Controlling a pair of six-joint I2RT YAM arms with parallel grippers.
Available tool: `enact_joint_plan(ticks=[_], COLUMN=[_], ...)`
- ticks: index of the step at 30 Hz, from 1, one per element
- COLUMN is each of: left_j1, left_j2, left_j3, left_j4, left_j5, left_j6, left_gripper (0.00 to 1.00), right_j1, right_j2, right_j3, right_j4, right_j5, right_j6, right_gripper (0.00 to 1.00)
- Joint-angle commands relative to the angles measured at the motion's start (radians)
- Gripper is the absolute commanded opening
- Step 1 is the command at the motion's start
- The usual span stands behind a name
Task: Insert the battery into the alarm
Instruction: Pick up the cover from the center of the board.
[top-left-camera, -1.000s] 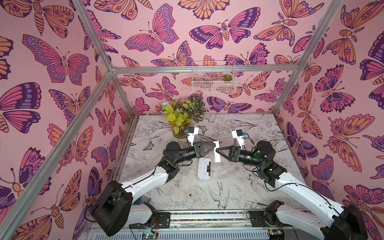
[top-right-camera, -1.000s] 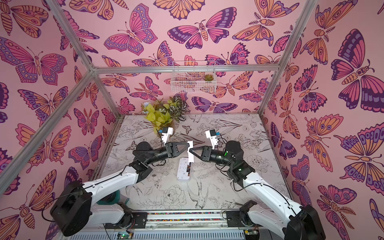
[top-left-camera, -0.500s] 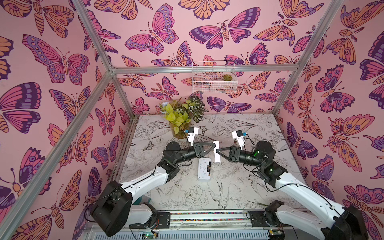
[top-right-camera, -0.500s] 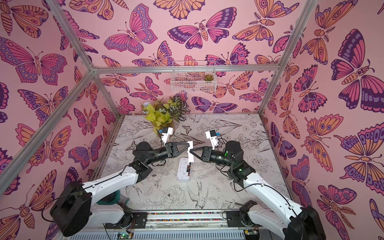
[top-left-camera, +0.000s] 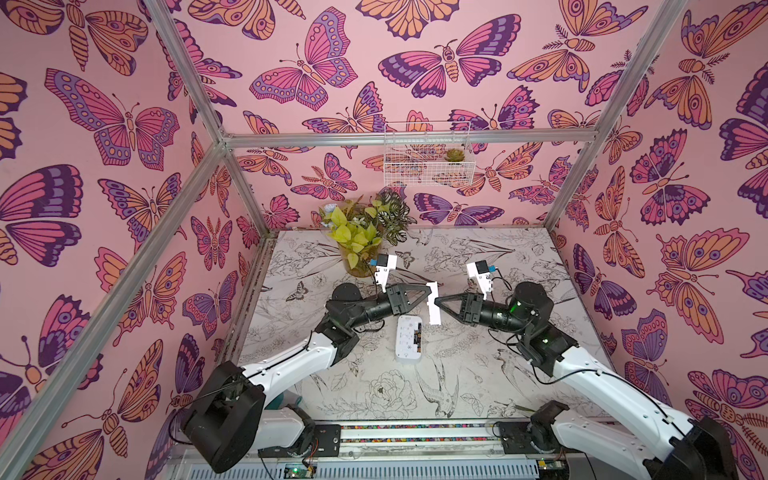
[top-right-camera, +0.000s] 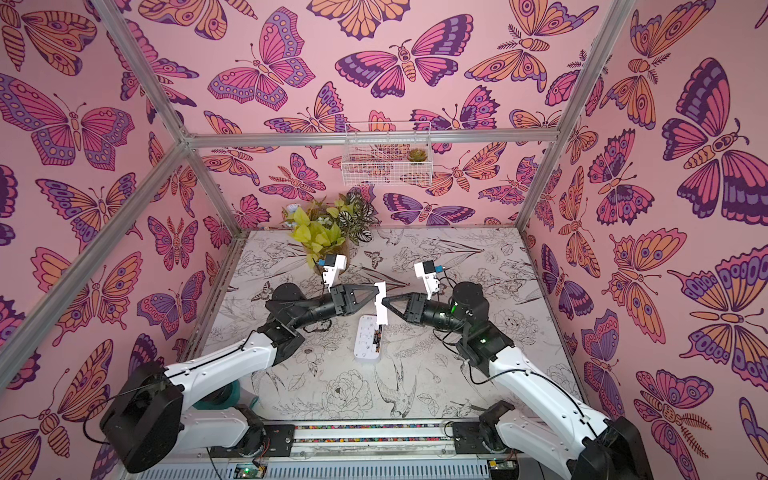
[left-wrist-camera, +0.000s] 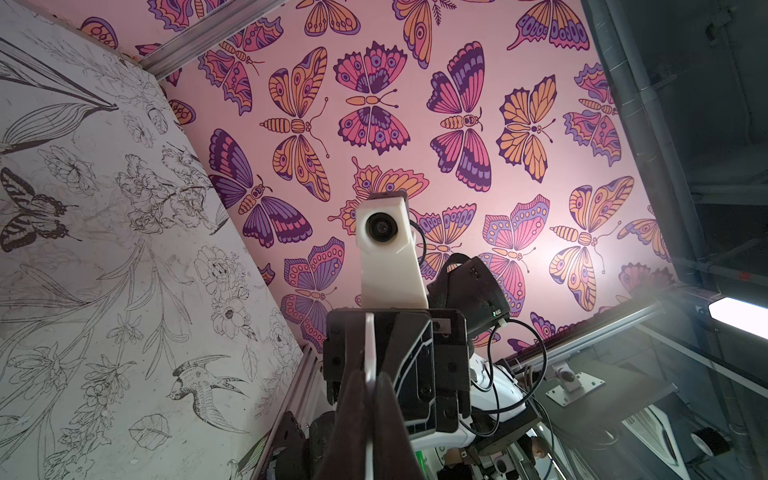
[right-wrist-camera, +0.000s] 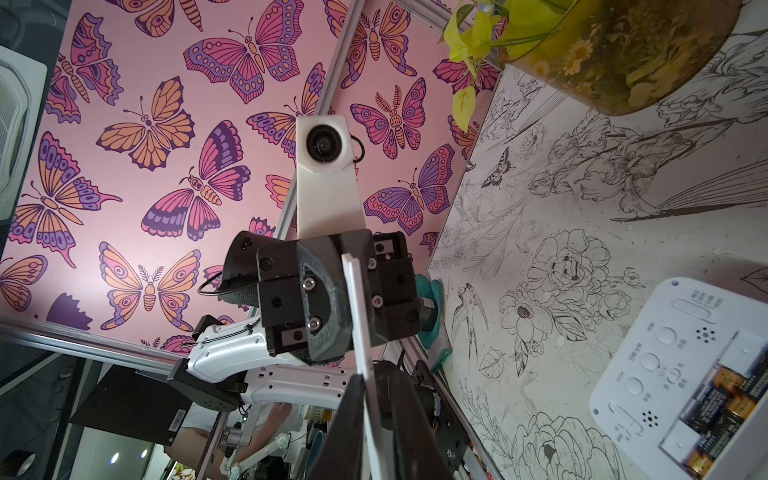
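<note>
The alarm (top-left-camera: 408, 341) (top-right-camera: 368, 341) lies face down mid-table, white, with its buttons up. In the right wrist view the alarm (right-wrist-camera: 648, 361) has its slot open, and black-and-orange battery cells (right-wrist-camera: 725, 397) lie inside. Above its far end both arms meet in the air on a thin white cover plate (top-left-camera: 433, 302) (top-right-camera: 380, 305). My left gripper (top-left-camera: 428, 291) (left-wrist-camera: 370, 399) is shut on one edge of the plate (left-wrist-camera: 370, 349). My right gripper (top-left-camera: 437, 305) (right-wrist-camera: 374, 419) is still closing on the opposite edge of the plate (right-wrist-camera: 358, 316).
A potted plant (top-left-camera: 362, 245) stands at the back left of the table, close behind the left wrist. A white wire basket (top-left-camera: 428, 156) with a small succulent hangs on the back wall. Butterfly walls and metal frame posts enclose the table on three sides.
Both arms hold the same place over the alarm. The right jaws have narrowed slightly on the cover plate.
</note>
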Motion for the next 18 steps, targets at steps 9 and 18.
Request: enact_joint_plan(ticks=[9,18], left_j1=[-0.001,0.02], left_j2=[-0.021,-0.223], left_j3=[-0.01,-0.137], left_j4=[0.011,-0.586], left_j5=[0.011,-0.278], left_j6=[0.016,0.339], left_gripper=[0.05,0.77], right_j1=[-0.005,0.013], right_j2=[0.01,-0.073], right_j3=[0.001,-0.16], right_j4=[0.037,-0.154], right_j5=[-0.012,0.205], right_j6=[-0.003,-0.085], right_gripper=[0.0,0.0])
